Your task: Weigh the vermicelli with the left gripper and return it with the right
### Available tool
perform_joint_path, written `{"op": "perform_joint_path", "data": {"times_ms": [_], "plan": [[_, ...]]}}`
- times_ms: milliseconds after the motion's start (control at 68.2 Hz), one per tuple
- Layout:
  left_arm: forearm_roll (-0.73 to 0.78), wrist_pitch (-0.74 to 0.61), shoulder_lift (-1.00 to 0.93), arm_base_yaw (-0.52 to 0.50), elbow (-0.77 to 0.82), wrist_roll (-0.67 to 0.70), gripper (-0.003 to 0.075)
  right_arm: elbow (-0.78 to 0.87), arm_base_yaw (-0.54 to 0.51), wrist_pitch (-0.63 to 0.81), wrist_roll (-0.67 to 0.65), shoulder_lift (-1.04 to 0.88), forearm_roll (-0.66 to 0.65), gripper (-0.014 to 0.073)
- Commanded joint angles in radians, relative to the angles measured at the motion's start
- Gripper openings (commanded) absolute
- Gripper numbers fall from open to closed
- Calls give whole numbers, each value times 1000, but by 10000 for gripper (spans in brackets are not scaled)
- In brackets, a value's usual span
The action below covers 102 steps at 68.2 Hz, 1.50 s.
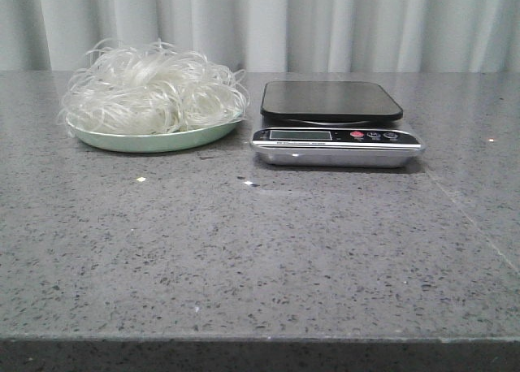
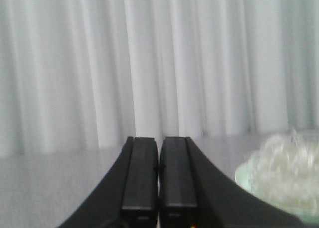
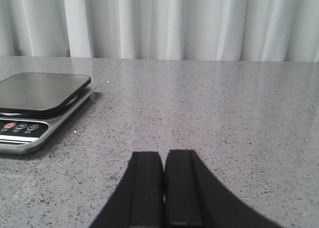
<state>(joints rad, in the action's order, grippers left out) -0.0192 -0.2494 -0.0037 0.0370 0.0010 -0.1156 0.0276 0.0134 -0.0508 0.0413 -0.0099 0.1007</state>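
Heaping over a pale green plate [image 1: 154, 139] at the far left of a grey speckled table [image 1: 260, 258], vermicelli [image 1: 150, 88] spilling past the rim on the left. Just right of the plate, apart from it, a kitchen scale [image 1: 335, 132] with a bare black platform, blank display and a red button; lettering too small to read. Wide open tabletop in front of both, down to the near edge; white curtain [image 1: 325, 23] close behind. Left gripper [image 2: 159, 198] clenched on nothing, near the plate. Right gripper [image 3: 163, 188] likewise pressed together, empty, low over bare table right of the scale.
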Motion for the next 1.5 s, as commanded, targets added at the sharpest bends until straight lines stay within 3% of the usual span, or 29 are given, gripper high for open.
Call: {"op": "perform_joint_path", "data": {"times_ms": [0,147,396,557,631,836,1129,1481], "plan": [[-44,-160,-16,-2,-63,12,136,-7,2,86,6,-13,1,151],[-32,43,58,-2,-303,12,136,-7,2,108,6,-13,1,151],[-31,383,403,-2,-818,12,137,-7,2,151,6,-13,1,151],[-33,562,632,-2,-1024,12,141,-7,2,151,6,-13,1,151],[-51,612,751,-2,-1110,12,194,-7,2,151,6,-13,1,151],[-91,710,991,66,-1247,-61,421,-7,2,150,6,-13,1,151],[-131,874,1310,262,-1418,-184,601,-7,2,122,6,-13,1,151],[-228,932,1554,319,-1467,-178,640,-7,2,113,6,-13,1,151]]}}
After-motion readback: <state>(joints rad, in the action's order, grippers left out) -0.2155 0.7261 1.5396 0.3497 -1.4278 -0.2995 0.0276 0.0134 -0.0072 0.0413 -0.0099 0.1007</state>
